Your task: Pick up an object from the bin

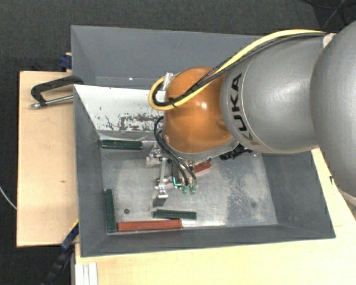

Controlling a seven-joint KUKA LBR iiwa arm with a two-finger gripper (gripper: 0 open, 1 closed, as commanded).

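Nearest, flat along the front wall of the bin [86, 189]: a red bar [149, 225]. At its left end, touching or nearly so, a long green bar [109, 209], running back along the left wall. Between the two, on bare floor, a dark speck [126, 212], too small to name. Just behind the red bar, near the middle, a short green bar [175, 215], slightly tilted, lying free. Directly over its left end, low to the floor, the jaws: lost among metal parts, green plugs and cables, so wide or narrow not to be told; touching the short green bar or just clear of it, equally unclear. Behind the jaws, a red thing [203, 167], mostly hidden under the orange cover [193, 114], one end showing, kind unknown. Farther back and left, at the foot of the rear slope, a far green bar [121, 144], flat, right end near the wrist parts. Right-hand floor partly covered by the grey arm [285, 94].
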